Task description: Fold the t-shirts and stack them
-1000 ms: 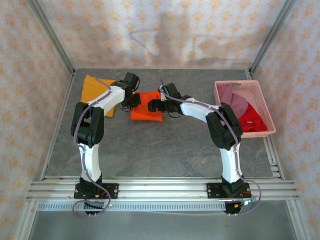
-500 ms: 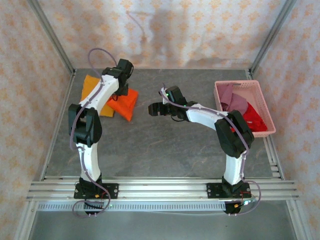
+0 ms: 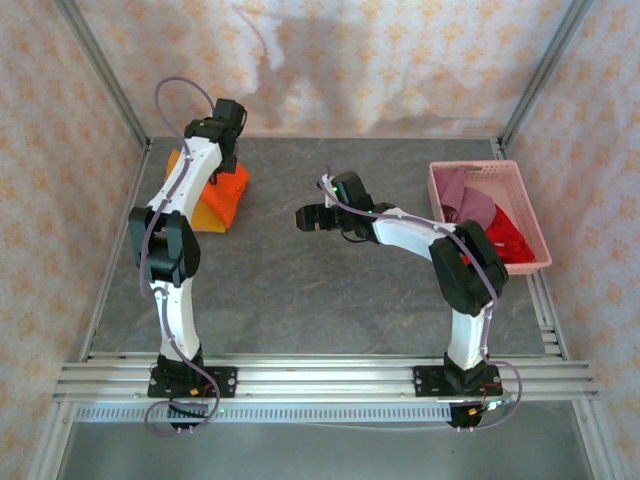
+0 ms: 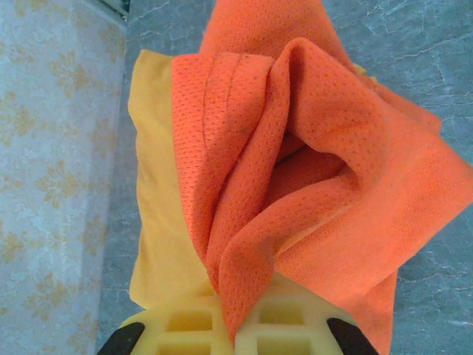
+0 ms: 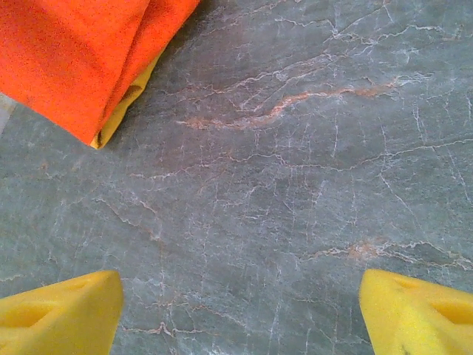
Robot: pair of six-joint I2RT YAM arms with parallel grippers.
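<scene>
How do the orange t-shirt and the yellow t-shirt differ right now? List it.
The orange t-shirt is pinched in the left gripper; the yellow t-shirt is held by nothing. The orange one is bunched in loose folds; the yellow one lies flat on the table. The orange one is above the yellow one, hiding part of it. Both are at the table's far left corner.

On the table (image 3: 300, 300), at far left, the upper shirt (image 3: 228, 190) rests partly on the lower shirt (image 3: 203, 218) under the left gripper (image 4: 235, 333), the right gripper (image 3: 303, 217) is mid-table, well to their right, and the basket (image 3: 436, 195) at the right edge has more shirts (image 3: 490, 225) in it.
</scene>
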